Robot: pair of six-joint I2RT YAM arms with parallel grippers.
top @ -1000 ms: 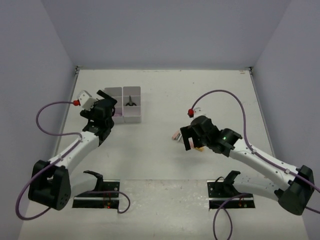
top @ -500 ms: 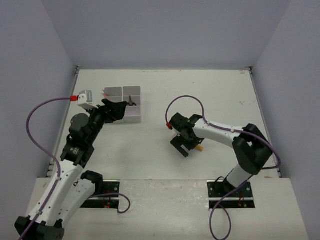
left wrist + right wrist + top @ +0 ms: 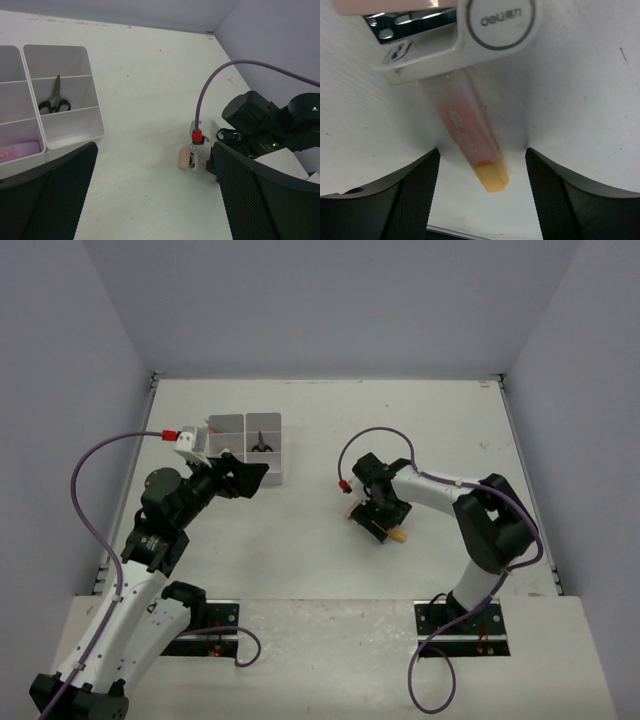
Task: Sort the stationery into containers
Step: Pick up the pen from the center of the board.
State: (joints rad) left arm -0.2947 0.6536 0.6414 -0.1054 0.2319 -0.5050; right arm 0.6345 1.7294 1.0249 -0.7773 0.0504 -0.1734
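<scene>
The white tray block (image 3: 280, 452) stands at the back left, with black-handled scissors (image 3: 261, 443) in a middle compartment. In the left wrist view the scissors (image 3: 55, 102) lie in the tray (image 3: 75, 140), and a pink item (image 3: 20, 150) lies in a near compartment. My left gripper (image 3: 243, 476) hangs open and empty just in front of the tray (image 3: 155, 200). My right gripper (image 3: 375, 515) is low at the table's middle, open (image 3: 482, 197), its fingers either side of a pink-orange marker (image 3: 467, 135) without touching it. The marker's orange end (image 3: 398, 536) sticks out.
A stapler with a round logo and a metal part (image 3: 470, 30) lies across the marker's far end, one half white, the other pink. Both halves show in the left wrist view, pink (image 3: 183, 159) and white. Grey walls enclose the table.
My left arm lifted and its gripper swung right, away from the tray's left side. My right arm folded in and its gripper came down over the marker.
</scene>
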